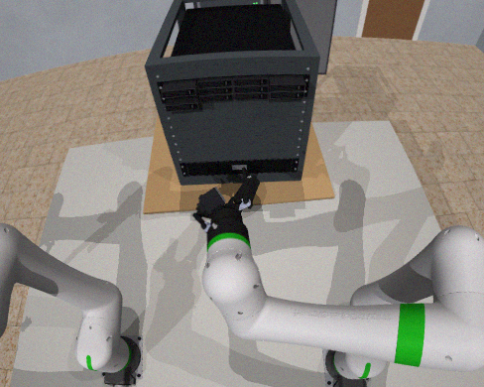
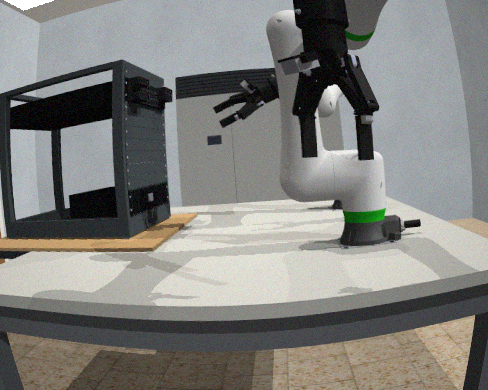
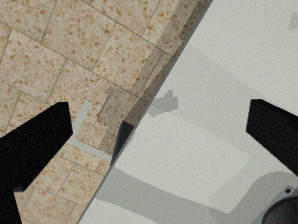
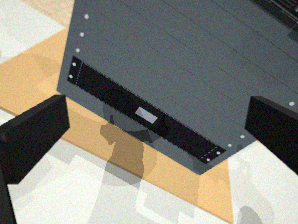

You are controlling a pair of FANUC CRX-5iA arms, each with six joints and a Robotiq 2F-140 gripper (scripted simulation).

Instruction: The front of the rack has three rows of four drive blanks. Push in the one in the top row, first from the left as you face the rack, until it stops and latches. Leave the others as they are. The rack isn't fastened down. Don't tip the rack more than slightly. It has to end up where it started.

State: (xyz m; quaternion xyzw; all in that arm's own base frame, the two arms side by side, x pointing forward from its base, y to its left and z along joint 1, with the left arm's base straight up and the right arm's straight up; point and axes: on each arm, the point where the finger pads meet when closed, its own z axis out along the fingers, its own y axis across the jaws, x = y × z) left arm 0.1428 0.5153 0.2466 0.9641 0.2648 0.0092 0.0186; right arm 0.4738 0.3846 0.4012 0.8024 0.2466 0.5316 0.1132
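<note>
The dark rack [image 1: 237,126] [image 2: 145,145] [image 4: 165,55] stands upright on a wooden board. Rows of black drive blanks cross its upper front. The top-left blank [image 1: 178,90] [image 2: 138,85] appears to stick out from the front; its exact depth is hard to tell. Another blank [image 1: 182,105] shows below it. My right gripper [image 1: 222,195] [image 2: 221,116] [image 4: 157,112] is open and empty, in front of the rack, angled towards its lower front. My left gripper [image 2: 337,145] [image 3: 159,116] is open and empty, pointing down near the table's side edge, out of view in the top view.
The wooden board [image 1: 321,186] [image 2: 134,245] extends in front of the rack on the pale table [image 1: 292,253] [image 2: 234,280]. The right arm [image 1: 331,322] stretches across the front of the table. The left arm [image 1: 59,273] bends out past the left side.
</note>
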